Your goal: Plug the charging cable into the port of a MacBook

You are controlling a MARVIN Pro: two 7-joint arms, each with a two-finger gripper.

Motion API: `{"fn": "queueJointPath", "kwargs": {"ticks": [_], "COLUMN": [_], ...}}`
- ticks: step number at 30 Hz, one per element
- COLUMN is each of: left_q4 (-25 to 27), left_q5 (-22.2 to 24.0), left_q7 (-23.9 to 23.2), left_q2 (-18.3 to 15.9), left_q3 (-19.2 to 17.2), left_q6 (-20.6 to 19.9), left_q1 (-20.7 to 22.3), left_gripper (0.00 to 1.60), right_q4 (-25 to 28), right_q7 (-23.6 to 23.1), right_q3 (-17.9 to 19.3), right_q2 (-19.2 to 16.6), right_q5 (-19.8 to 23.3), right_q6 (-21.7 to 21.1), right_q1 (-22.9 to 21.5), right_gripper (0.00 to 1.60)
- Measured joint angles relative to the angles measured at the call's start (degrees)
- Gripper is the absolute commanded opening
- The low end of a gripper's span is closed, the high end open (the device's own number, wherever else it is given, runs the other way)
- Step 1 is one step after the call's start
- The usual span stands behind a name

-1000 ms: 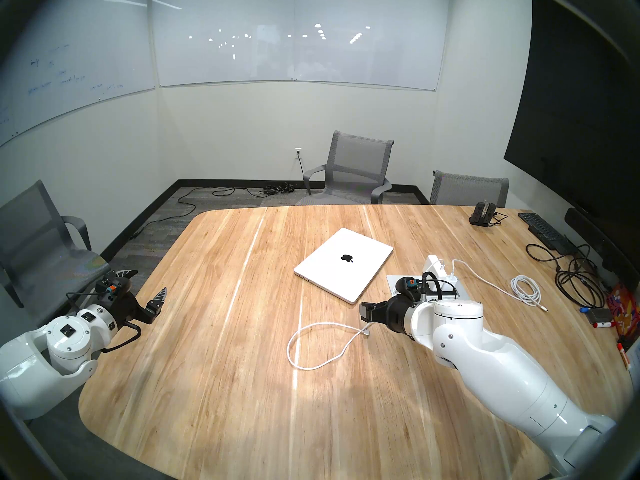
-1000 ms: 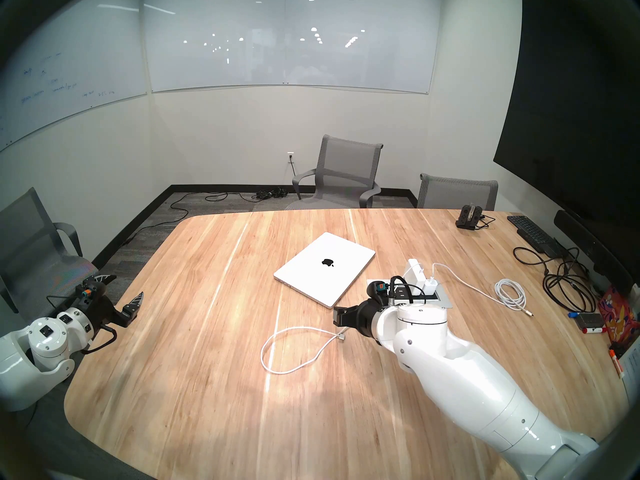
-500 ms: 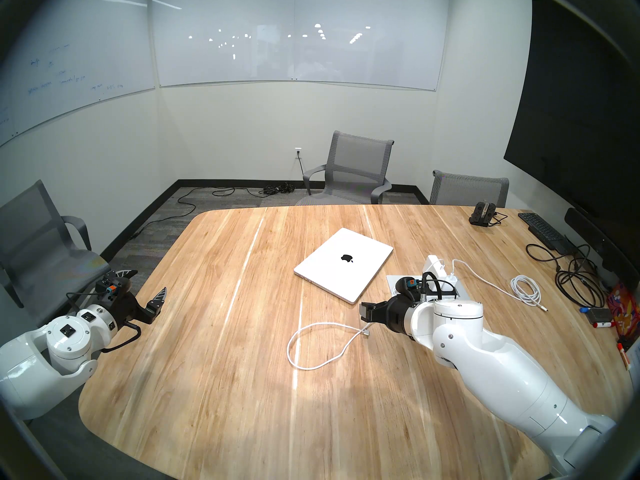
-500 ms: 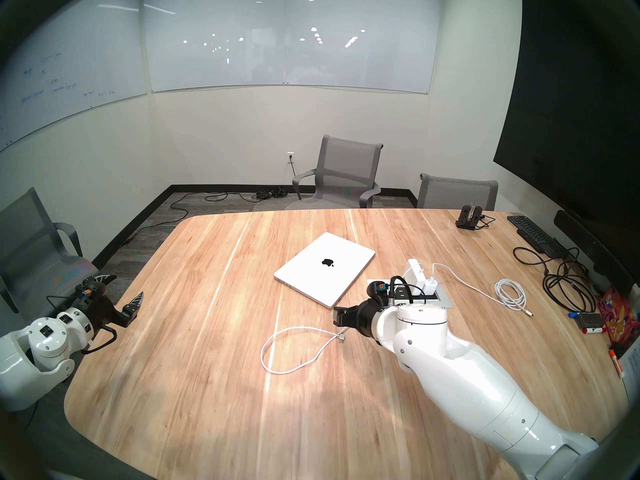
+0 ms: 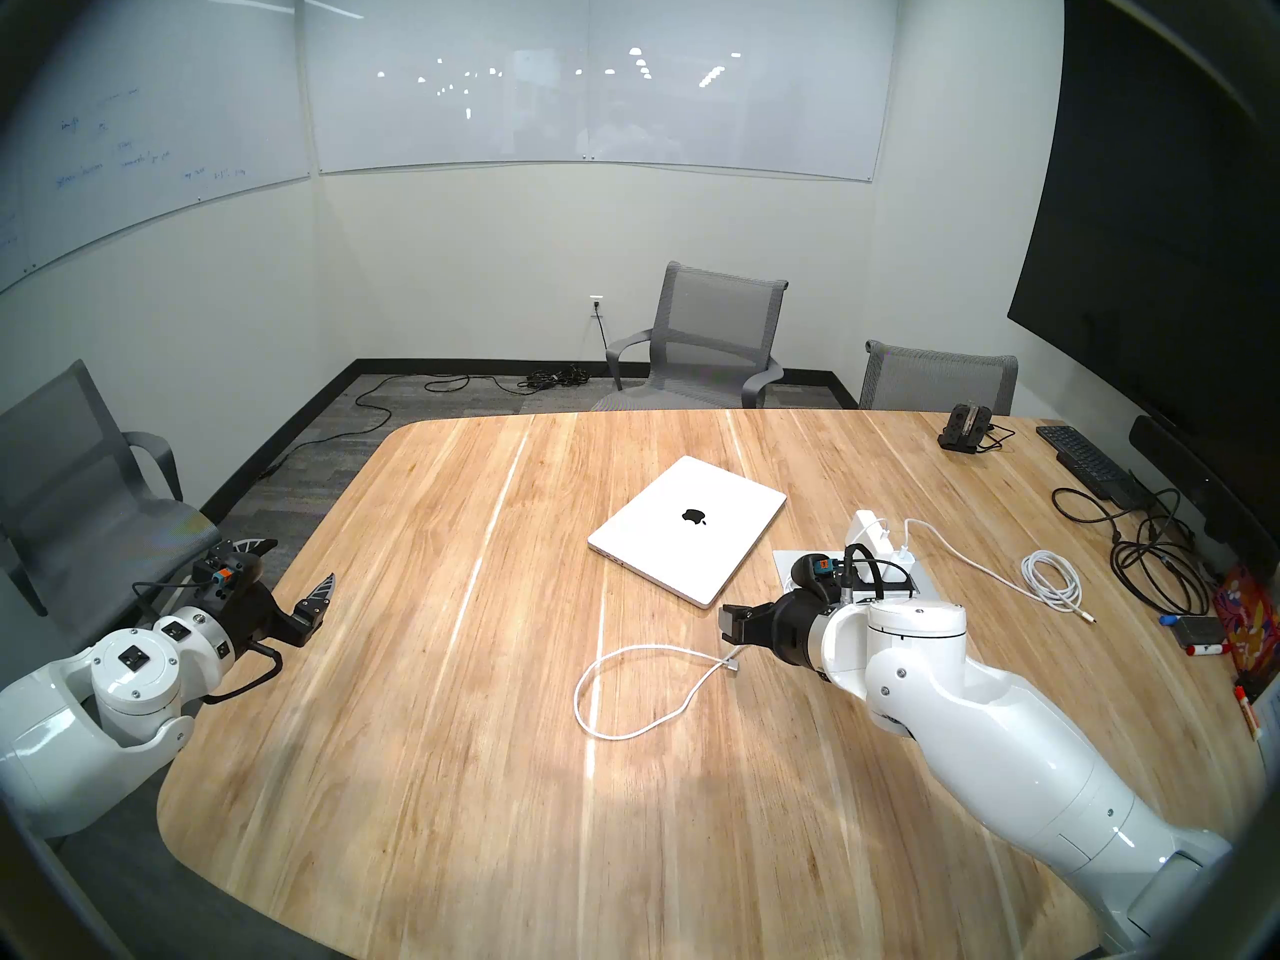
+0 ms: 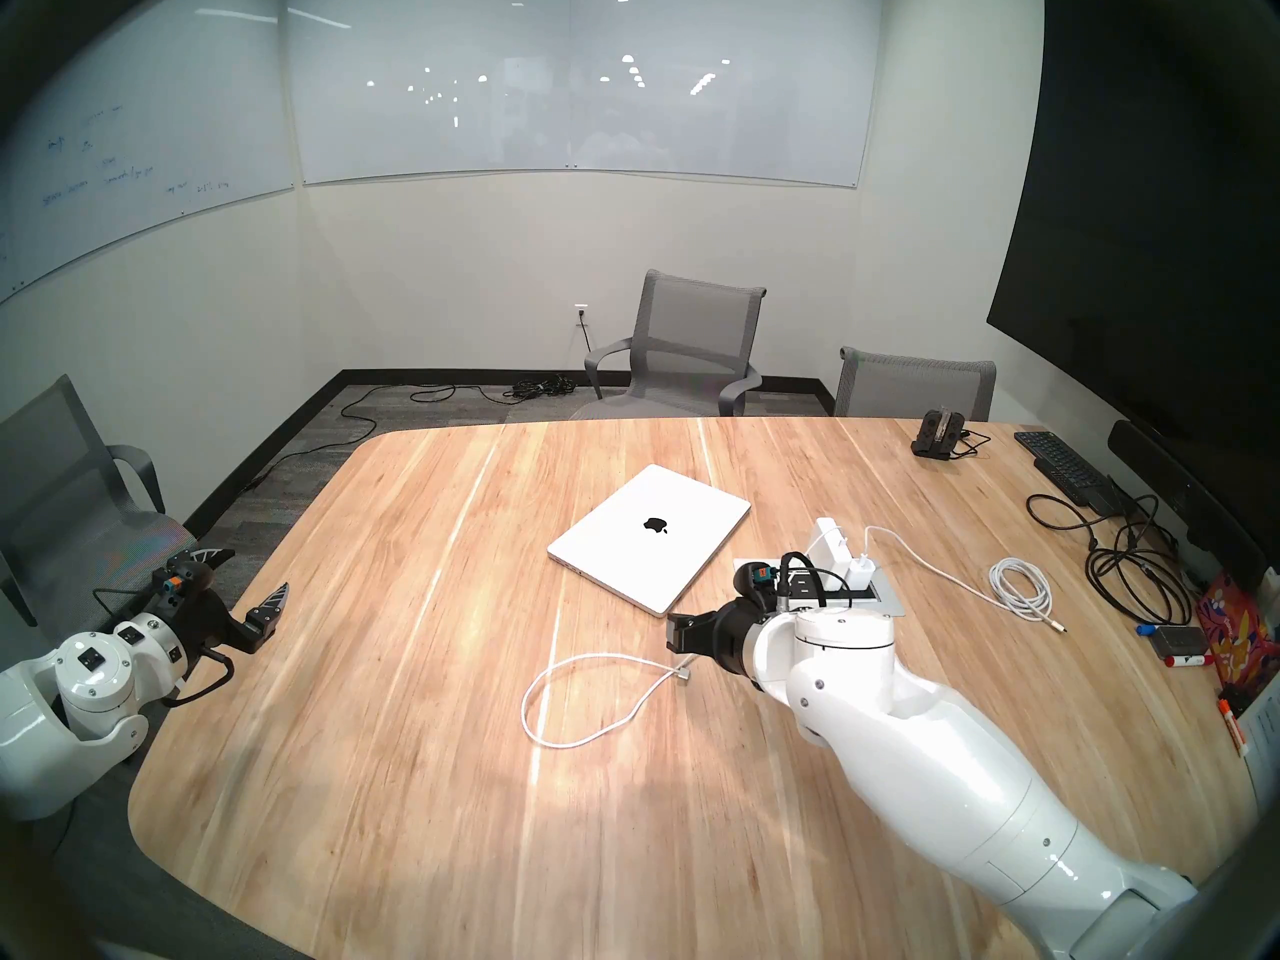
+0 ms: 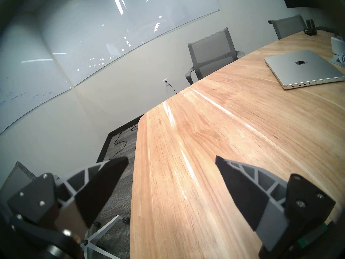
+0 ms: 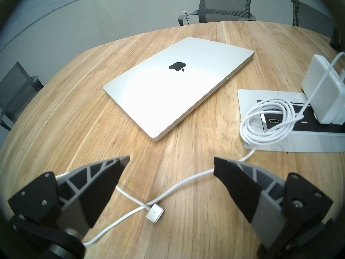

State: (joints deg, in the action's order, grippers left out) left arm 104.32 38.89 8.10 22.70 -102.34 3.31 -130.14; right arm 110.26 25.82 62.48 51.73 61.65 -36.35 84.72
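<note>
A: How far along was it?

B: Barely begun. The charging cable [image 8: 186,183] lay looped on the wooden table [image 5: 415,661], its flat silvery plug [image 8: 155,213] low in the right wrist view, unplugged.

A: And the grippers?

B: The right gripper [image 8: 170,180] hung over the plug, jaws spread, holding nothing. The left gripper [image 7: 171,178] sat at the head view's left edge, jaws apart, empty.

A: The MacBook?

B: The MacBook [image 5: 687,528] lay closed mid-table, ports [image 7: 300,85] free. Grasping, carrying and plugging in all remained, I'd judge.
</note>
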Motion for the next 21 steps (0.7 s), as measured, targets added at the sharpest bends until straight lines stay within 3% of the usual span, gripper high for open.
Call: {"fn": "queueJointPath", "kwargs": {"ticks": [21], "left_q4": [3.52], "left_q5": [3.98], "left_q7": [-12.42], "left_q2": [-4.12], "left_q3": [0.32], "left_q6": [-0.21], "left_q1": [2.71], "left_gripper": [1.6], "right_q4": [-0.02], "right_q7": [-0.01], "right_q3": [0.0], "right_q2": [0.0], "right_q5": [0.0], "right_q6": [0.0], "right_q1": [0.0], "right_gripper": [1.6]}}
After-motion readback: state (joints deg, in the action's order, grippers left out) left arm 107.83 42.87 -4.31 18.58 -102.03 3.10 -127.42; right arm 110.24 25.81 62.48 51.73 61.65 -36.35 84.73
